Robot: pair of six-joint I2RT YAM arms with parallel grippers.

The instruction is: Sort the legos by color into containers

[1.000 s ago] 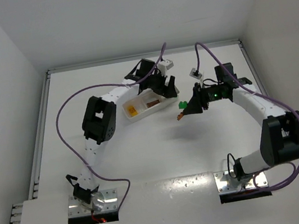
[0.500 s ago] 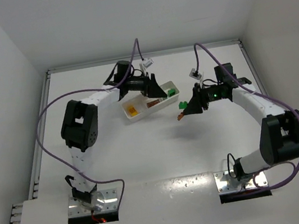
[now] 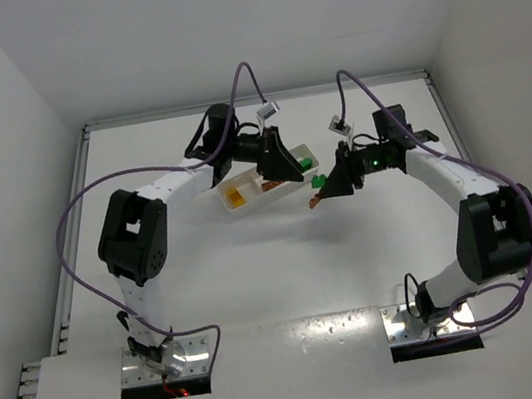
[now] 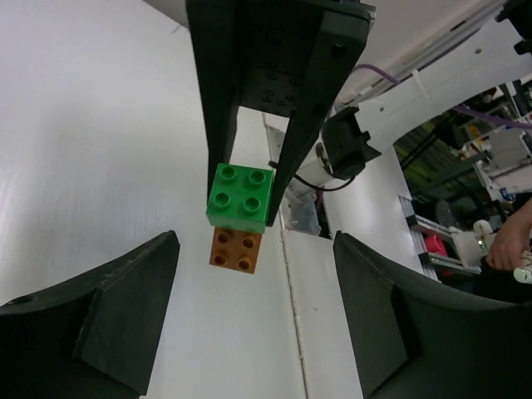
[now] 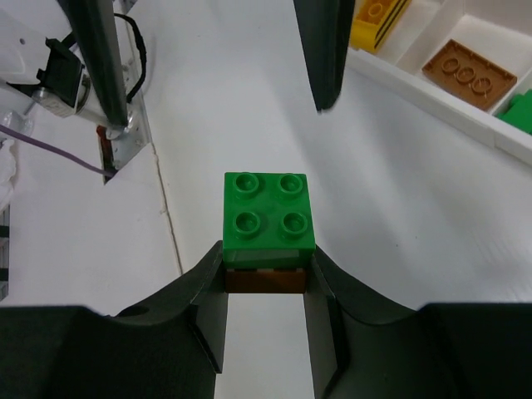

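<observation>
My right gripper (image 3: 320,192) is shut on a small stack, a green brick (image 5: 268,218) on top of a reddish-brown brick (image 5: 264,280), and holds it above the table just right of the white tray (image 3: 250,205). My left gripper (image 3: 290,168) is open and empty over the tray's right end, facing the stack (image 4: 239,197). Its wide-apart fingers (image 4: 100,320) frame the left wrist view. The tray holds a yellow brick (image 3: 235,197) in its left compartment, a brown plate (image 3: 270,186) in the middle and a green brick (image 3: 307,163) in the right.
White walls enclose the table on the left, back and right. Purple cables loop above both arms. The tray's compartments also show at the top right of the right wrist view (image 5: 432,100), close beside the held stack.
The left arm's elbow swung left and its gripper rose, uncovering the green brick in the tray's right compartment. My right gripper moved slightly left with the stack.
</observation>
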